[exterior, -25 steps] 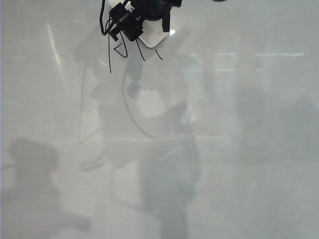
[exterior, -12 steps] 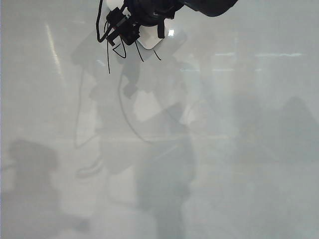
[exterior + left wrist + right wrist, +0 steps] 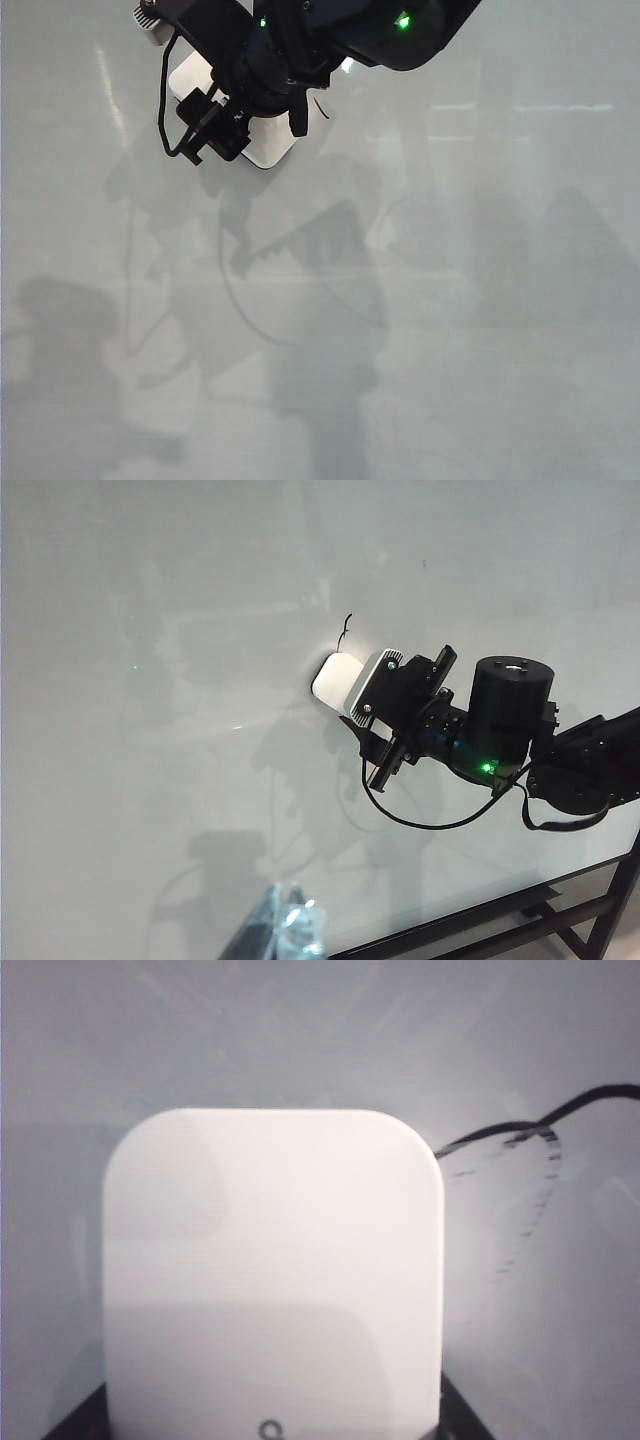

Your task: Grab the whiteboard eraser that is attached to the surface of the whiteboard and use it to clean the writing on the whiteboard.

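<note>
The right hand, upper left of the exterior frame, grips the eraser flat against the whiteboard, likely so its underside wipes the writing. The left hand, low in its own frame, stays clear; it is shut and empty.

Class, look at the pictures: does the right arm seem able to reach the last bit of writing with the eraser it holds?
Probably yes. The right pincer holds the eraser against the whiteboard, and the remaining writing lies right beside it with nothing between.

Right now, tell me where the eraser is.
In the exterior view the eraser sits near the top, left of centre, flat against the whiteboard and held in the right claw.
</note>
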